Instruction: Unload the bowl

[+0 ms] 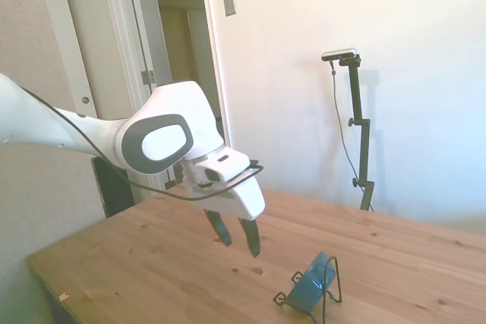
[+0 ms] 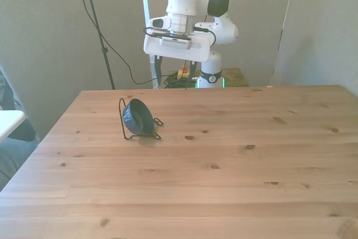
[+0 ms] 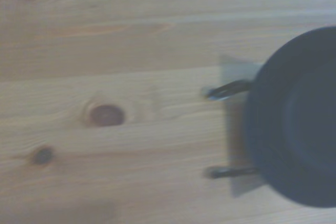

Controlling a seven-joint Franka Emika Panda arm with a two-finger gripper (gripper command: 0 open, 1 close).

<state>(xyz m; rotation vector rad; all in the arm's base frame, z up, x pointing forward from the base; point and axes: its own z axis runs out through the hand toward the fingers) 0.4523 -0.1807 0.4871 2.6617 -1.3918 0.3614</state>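
The small dark teal-blue bowl point(image 2: 137, 117) stands tilted on its edge in a thin black wire rack point(image 2: 123, 120), on the front view's left part of the table. In the side view the bowl point(image 1: 311, 286) leans in the rack point(image 1: 334, 272) near the bottom edge of the picture. My gripper point(image 1: 237, 239) hangs above the table, a short way left of the bowl and higher than it, open with nothing between its fingers. From the front the gripper point(image 2: 175, 75) is behind the bowl and slightly to the front view's right. The wrist view shows the bowl point(image 3: 299, 119) and two rack wires point(image 3: 228, 89).
The wooden table point(image 2: 235, 166) stretches wide toward the front view's right and toward the camera. A white object point(image 2: 6, 120) sits off the table's edge at the front view's left. Cables point(image 2: 120, 60) hang behind the far edge.
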